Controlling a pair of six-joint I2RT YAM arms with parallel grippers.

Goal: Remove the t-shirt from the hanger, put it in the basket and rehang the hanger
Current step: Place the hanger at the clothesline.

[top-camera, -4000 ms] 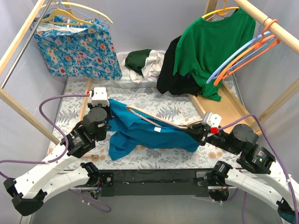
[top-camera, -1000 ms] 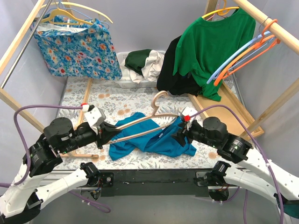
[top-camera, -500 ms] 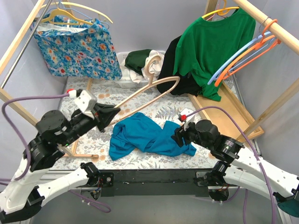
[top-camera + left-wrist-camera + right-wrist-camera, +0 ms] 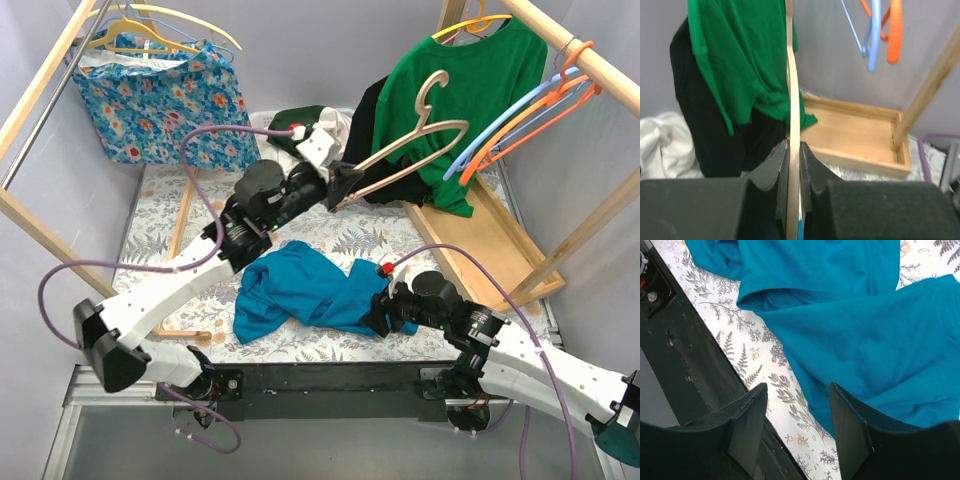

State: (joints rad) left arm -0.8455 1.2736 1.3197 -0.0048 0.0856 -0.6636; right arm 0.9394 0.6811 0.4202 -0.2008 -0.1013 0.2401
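Fingers of the right gripper [image 4: 797,390] stand apart with nothing between them, poised low near the table's front edge. The teal t-shirt [image 4: 300,285] lies crumpled on the floral cloth [image 4: 370,240], directly under and ahead of those fingers and spreading off to that gripper's left. No hanger is inside it, so the removal itself looks done.

Farther out and higher, the left gripper [image 4: 340,187] is clamped on one end of the wooden hanger [image 4: 420,140]; the wrist view shows the bar pinched tight between its pads. From that grip the hanger juts up and away, hook at its middle. Behind the hook hangs a green shirt [image 4: 450,90]; whether they touch I cannot tell. Beyond, to that gripper's right, coloured hangers [image 4: 520,110] dangle from a wooden rail [image 4: 590,60].

The step in hand appears to be carrying the bare hanger off. Held by one tip, it makes a long lever, so a firm pinch and a slow swing would suit. The hook should be steered clear of the green shirt and the coloured hangers. The right gripper would best rise straight up, so no teal cloth drags along.
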